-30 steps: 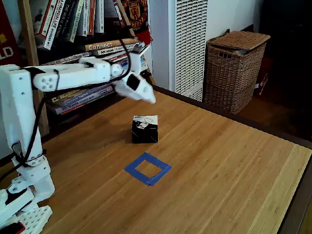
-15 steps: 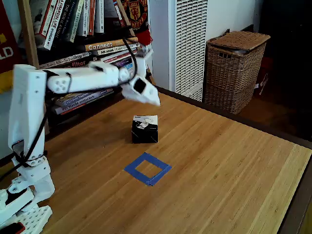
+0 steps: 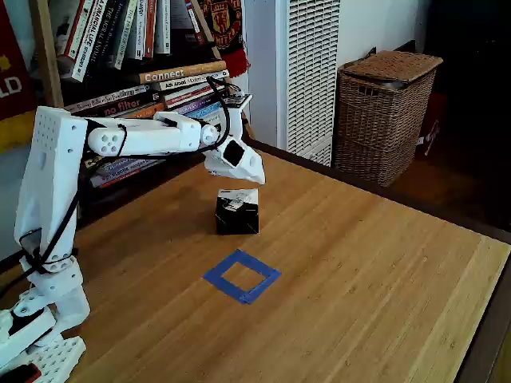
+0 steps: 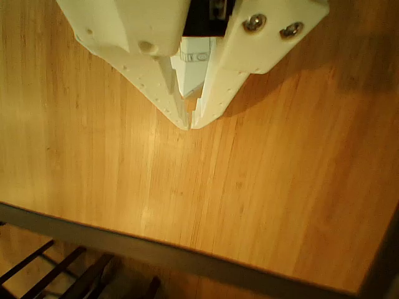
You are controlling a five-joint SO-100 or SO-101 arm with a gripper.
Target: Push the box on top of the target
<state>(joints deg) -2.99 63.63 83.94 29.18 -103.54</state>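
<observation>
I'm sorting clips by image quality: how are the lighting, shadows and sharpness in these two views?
Fixed view: bright daylight, a pale sheen on the table, the right background very dark; the box, the blue tape square and the gripper are sharp enough. Other view: warm orange cast, a glare patch on the wood, a shadow at upper right, and the shut gripper slightly soft.

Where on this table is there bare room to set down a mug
The wide wood right of the target, toward the table edge by the wicker basket, is bare. It is crowded around the box, with the gripper just above.
</observation>
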